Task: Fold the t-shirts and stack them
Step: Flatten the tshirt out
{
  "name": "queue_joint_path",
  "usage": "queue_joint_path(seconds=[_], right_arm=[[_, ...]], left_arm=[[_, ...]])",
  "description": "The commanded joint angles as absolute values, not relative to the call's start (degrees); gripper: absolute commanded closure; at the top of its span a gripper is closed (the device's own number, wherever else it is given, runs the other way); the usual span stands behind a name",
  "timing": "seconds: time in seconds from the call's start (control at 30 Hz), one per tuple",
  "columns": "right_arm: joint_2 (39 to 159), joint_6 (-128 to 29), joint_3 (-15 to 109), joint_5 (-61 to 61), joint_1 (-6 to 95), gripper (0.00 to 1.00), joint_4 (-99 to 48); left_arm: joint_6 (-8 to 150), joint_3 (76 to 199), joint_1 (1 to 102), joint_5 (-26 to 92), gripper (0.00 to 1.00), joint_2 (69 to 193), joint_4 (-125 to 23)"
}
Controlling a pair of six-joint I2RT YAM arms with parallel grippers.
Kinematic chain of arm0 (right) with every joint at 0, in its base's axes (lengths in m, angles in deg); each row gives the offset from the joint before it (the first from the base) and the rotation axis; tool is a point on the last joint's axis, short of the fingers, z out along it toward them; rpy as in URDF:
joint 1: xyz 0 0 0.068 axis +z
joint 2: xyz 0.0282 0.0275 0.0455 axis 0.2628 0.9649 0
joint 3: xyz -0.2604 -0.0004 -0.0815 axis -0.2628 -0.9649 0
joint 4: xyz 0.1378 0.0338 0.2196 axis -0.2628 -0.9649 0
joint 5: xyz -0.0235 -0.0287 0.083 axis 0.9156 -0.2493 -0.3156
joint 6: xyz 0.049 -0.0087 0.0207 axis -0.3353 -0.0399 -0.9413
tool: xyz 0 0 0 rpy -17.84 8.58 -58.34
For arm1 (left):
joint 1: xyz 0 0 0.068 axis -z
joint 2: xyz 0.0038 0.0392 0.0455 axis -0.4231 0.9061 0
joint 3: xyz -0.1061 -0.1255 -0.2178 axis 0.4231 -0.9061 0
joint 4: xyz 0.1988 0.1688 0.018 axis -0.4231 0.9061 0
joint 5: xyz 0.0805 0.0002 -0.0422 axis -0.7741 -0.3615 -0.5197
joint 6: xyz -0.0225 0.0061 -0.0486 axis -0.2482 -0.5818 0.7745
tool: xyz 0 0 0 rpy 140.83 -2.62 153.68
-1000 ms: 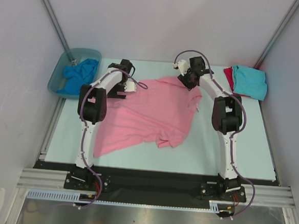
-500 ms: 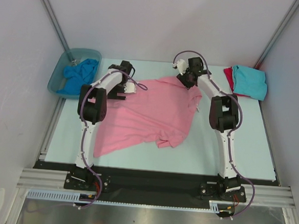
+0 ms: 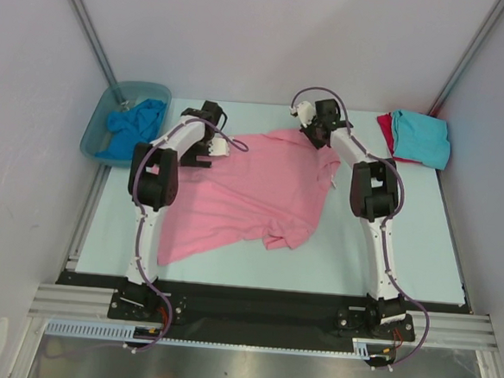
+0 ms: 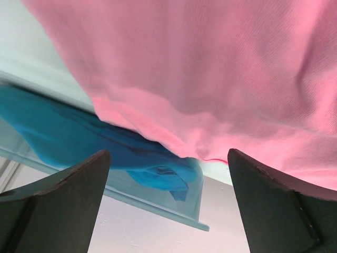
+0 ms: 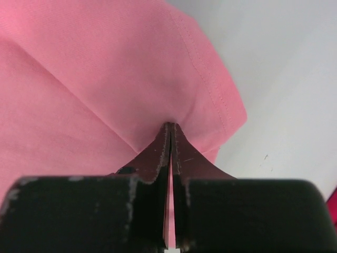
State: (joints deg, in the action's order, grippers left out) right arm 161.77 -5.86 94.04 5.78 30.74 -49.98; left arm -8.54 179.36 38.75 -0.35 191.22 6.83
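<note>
Pink t-shirt lay sprawled across the table, looking soft, light and floppy, best pinched at its edges: right gripper clamped its one o'clock corner, left gripper gaped wide at eleven o'clock.

The right gripper is now being pressed shut on a pinch of the pink t-shirt at its hemmed far edge, whereas a second ago its jaws were being held partly apart. The right arm is being drawn slightly leftward and down towards the worktop, with its elbow being shifted inward from its earlier place.
</note>
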Motion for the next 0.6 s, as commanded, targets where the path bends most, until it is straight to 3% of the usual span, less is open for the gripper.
queue_joint_path(seconds=[0.0,0.4,0.47,0.5,0.57], right_arm=[[158.5,-7.1,95.0,6.2,31.5,1.00,-48.7],[152.0,-7.4,92.1,8.8,33.8,1.00,-46.2],[153.5,-8.9,92.2,11.8,33.5,0.71,-47.3],[153.9,-10.0,92.4,12.1,33.1,0.49,-48.2],[154.5,-14.1,92.9,10.5,30.8,0.35,-50.7]], left_arm=[[-8.3,179.2,39.1,-1.0,0.00,187.5,5.9],[-8.0,179.0,39.5,-0.4,0.00,188.3,5.3],[-7.9,178.9,39.6,-0.3,0.00,188.3,5.3],[-7.9,178.9,39.6,-0.2,0.00,188.3,5.3],[-7.8,178.6,39.6,-0.2,0.00,188.0,5.2]])
